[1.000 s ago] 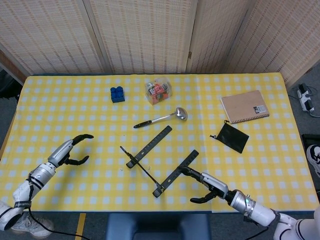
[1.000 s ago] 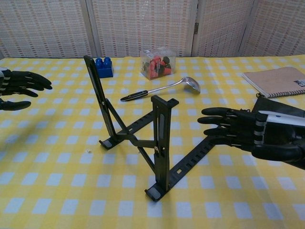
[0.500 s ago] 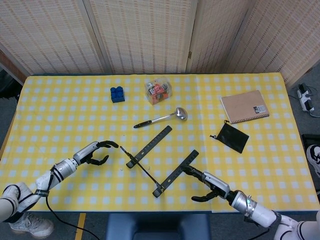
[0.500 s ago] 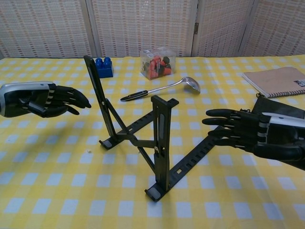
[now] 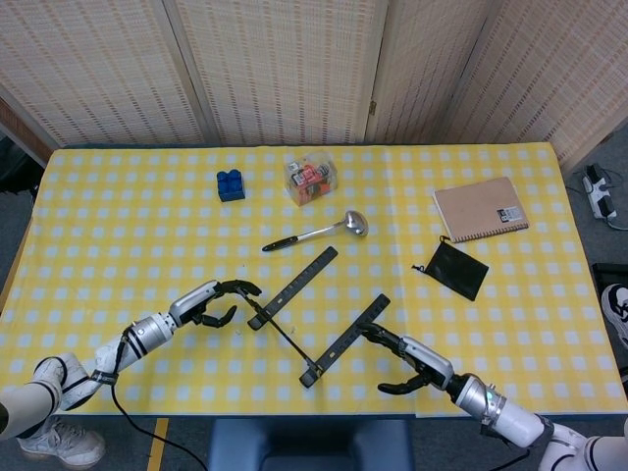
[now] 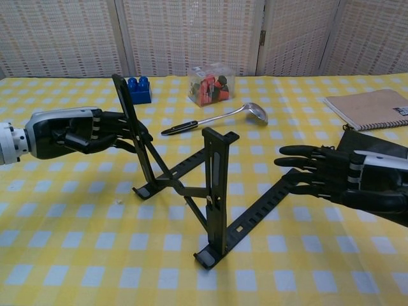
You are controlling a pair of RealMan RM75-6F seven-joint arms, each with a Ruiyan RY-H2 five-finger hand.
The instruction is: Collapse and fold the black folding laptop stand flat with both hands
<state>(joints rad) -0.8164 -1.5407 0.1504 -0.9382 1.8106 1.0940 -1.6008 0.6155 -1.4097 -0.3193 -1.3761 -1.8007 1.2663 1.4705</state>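
Observation:
The black folding laptop stand [image 5: 347, 340] stands unfolded near the front middle of the yellow checked table. In the chest view its two uprights [image 6: 215, 191] rise from roughly parallel base bars. My left hand [image 5: 210, 300] is at the stand's left side. In the chest view this left hand [image 6: 80, 131] has its fingers partly curled, the fingertips reaching the left upright; whether they touch it I cannot tell. My right hand [image 5: 413, 366] hovers a little to the right of the right bar. In the chest view the right hand [image 6: 341, 178] has its fingers stretched out toward the stand and holds nothing.
At the back lie a blue block [image 5: 231, 184], a clear box of small toys [image 5: 311, 180] and a metal ladle [image 5: 319, 233]. A notebook [image 5: 481, 208] and a black pouch [image 5: 451, 270] lie at the right.
My left hand has swept right from the table's left side up to the stand's left upright. The right hand has hardly moved. The stand stays as it was.

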